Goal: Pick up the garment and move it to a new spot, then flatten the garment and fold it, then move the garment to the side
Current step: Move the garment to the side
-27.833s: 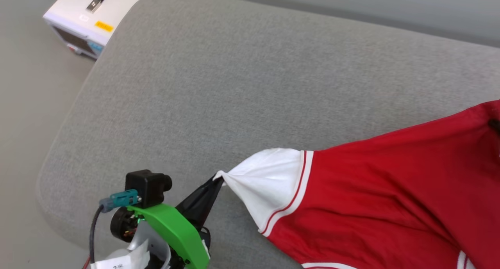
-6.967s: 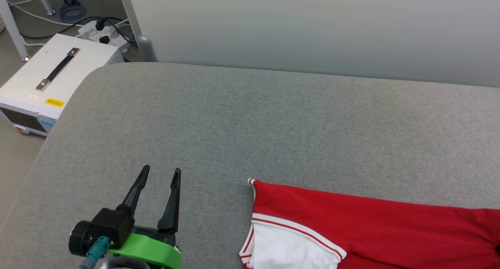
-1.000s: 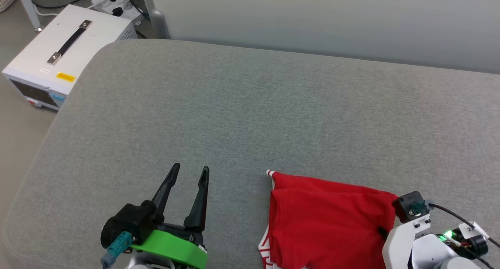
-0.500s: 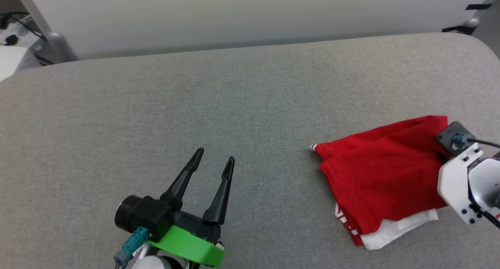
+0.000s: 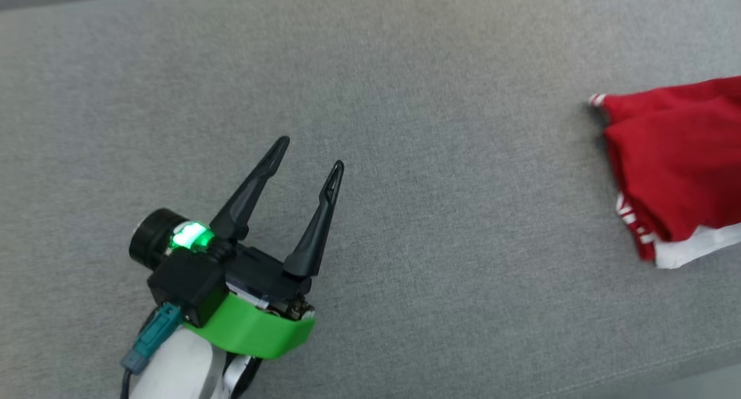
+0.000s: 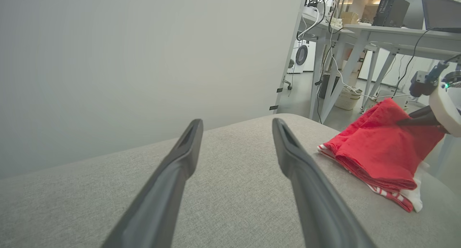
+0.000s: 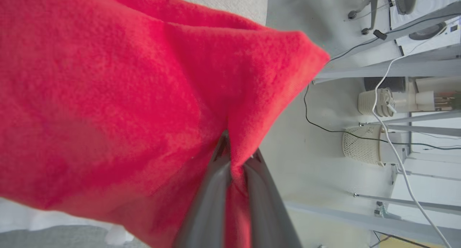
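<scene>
Red cloth made up the single garment [image 5: 671, 156], folded into a thick bundle of several layers at the right end of the one grey cushion [image 5: 434, 213]. Its lower folds lay on the seat while an upper fold was drawn up into a peak. A strip of red-and-white striped trim ran along the bottom edge of the bundle. A white layer poked out underneath it, and one small striped corner pointed towards the robot's left. The fabric looked soft and faintly fuzzy up close, creased where it was gathered. Two grippers were in view, each with two long, dark, tapering fingers. The left gripper [image 5: 310, 153] hovered over bare cushion well apart from the garment, its jaws spread wide and holding nothing. It was mounted on a glossy green plastic bracket [image 5: 249, 329]. The right gripper [image 7: 239, 145] had its jaws pinched nearly together on the raised red fold, with cloth bunched between the tips. The cushion had a coarse woven weave and a rounded edge. Behind it stood a smooth, pale wall [image 6: 126, 61]. In the right wrist view, two white woven baskets [image 7: 362, 143] sat on the floor among thin cables [image 7: 396, 132].
</scene>
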You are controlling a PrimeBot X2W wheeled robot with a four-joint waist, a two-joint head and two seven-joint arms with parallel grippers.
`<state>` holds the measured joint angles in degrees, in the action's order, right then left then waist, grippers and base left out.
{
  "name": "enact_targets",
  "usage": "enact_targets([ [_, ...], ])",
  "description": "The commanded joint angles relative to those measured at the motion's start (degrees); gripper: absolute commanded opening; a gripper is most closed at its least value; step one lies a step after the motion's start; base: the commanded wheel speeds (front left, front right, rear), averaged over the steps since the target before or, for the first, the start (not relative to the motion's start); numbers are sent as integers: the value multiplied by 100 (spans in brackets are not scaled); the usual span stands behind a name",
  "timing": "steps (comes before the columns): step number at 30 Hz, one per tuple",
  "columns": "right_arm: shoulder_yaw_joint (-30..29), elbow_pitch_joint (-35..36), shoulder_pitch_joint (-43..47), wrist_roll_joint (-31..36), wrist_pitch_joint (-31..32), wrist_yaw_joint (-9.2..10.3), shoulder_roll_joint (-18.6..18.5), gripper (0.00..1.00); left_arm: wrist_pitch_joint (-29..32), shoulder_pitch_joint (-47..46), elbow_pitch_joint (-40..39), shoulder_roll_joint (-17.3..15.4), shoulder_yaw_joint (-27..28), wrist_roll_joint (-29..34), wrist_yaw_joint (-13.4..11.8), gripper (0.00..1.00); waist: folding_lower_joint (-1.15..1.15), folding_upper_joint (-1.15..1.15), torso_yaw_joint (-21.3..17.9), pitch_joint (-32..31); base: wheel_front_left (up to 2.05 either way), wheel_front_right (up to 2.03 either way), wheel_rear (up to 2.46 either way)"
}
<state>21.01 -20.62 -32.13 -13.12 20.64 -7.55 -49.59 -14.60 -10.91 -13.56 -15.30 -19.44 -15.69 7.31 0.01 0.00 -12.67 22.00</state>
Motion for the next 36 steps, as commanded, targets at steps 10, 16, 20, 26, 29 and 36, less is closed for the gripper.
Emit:
enact_targets([
  [10,-1010,-1831,-704,706,-993,6,-14,0,231,-422,-714,-298,203,6,-27,100,-1,0,-58,1371,0,0,0],
  [16,-1323,-2412,-1068,1042,-1427,6,274,0,283,-464,-881,-370,287,-10,-73,100,-1,0,50,1562,0,0,0],
  [20,-1430,-2716,-1233,1204,-1576,6,380,0,266,-467,-888,-393,298,-17,-82,100,-1,0,113,1573,0,0,0],
  [26,-1574,-3127,-1375,1384,-1786,6,493,100,190,-439,-747,-356,251,-21,-99,100,-1,0,195,1390,0,0,0],
  [29,-1627,-3250,-1428,1495,-1910,6,503,100,138,-406,-634,-320,240,-34,-112,100,-1,0,222,1208,0,0,0],
  [36,-1626,-3258,-1530,1487,-2276,6,561,100,4,-221,-161,-101,341,-273,-129,100,-1,0,319,484,0,0,0],
])
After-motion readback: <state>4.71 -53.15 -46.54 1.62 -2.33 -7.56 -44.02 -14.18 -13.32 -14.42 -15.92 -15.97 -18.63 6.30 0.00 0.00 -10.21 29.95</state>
